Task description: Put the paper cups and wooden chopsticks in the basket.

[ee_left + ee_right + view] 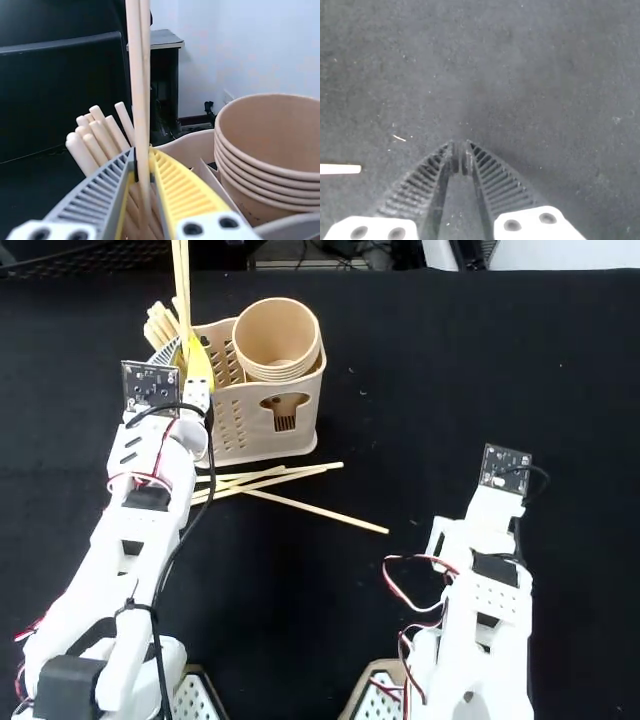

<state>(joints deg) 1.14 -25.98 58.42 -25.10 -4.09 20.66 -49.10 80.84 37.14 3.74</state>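
A beige perforated basket (262,418) stands at the back left of the black table, with a stack of paper cups (277,338) nested in its right half and several chopsticks (160,324) poking out of its left corner. My left gripper (191,352) sits over that left corner, shut on a pair of wooden chopsticks (181,280) held upright. In the left wrist view the pair (138,85) rises between the grey and yellow fingers (175,185), beside the cups (270,150). More chopsticks (290,487) lie on the table in front of the basket. My right gripper (459,159) is shut over bare cloth.
A chopstick end (340,169) lies on the cloth near the right gripper. The right arm (490,570) rests at the front right, well away from the basket. Wide black cloth stretches across the right and back of the table.
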